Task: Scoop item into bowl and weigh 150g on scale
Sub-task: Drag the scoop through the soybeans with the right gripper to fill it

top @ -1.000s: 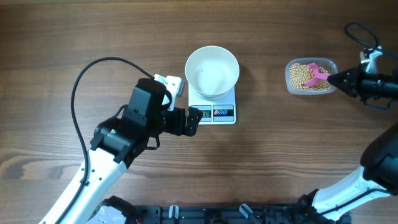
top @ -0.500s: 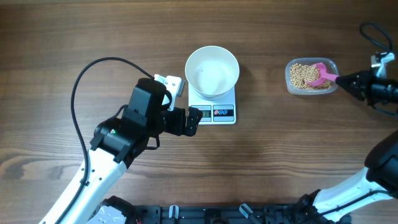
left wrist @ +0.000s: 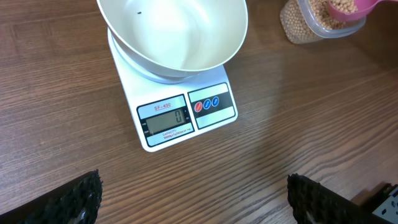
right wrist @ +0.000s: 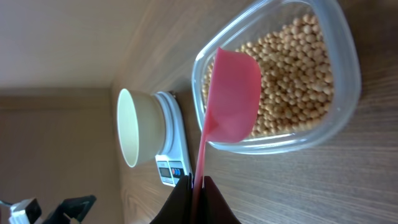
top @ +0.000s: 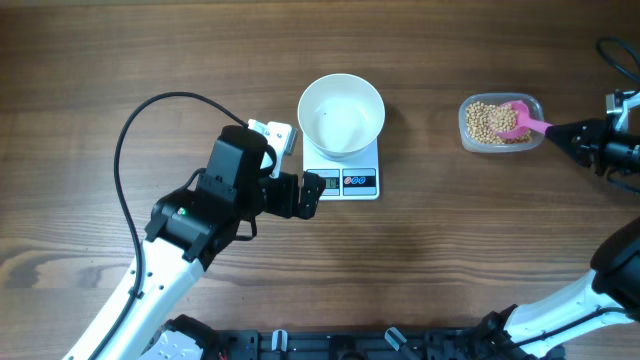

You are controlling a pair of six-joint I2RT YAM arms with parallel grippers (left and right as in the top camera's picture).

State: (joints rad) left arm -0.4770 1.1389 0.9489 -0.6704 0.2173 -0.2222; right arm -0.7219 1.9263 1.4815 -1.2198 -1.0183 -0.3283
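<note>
Nearest the robot, the left gripper (left wrist: 199, 200) hangs released, jaws spread wide over the dark brown wooden tabletop (top: 450, 250), just on the near side of the small flat white digital scale (left wrist: 163, 144). The scale's display reads zero. The round, deep white bowl (left wrist: 180, 37) sits on the scale's far part and looks empty, so no beans have been weighed yet.

Well to the right, level with the bowl, the right gripper (right wrist: 193, 188) is clenched on the thin handle of a pink plastic scoop (right wrist: 231, 93). The scoop's head is over the clear rounded plastic tub (right wrist: 348, 93), which holds the small round tan beans (right wrist: 292, 81). The head already holds some beans.

The step looks like loading the scoop. To do it well:
- Tip the leading lip down into the beans.
- Push leftward through the heap, then level the head before lifting, so nothing rolls off.
- Raise it clear of the tub's rim, since a catch could drag the light tub.
- Take small loads, as the target weight is easy to overshoot.

The scoop's long axis runs left to right across the tabletop. The handle end is at the right in the gripper, and the head points left toward the bowl.
</note>
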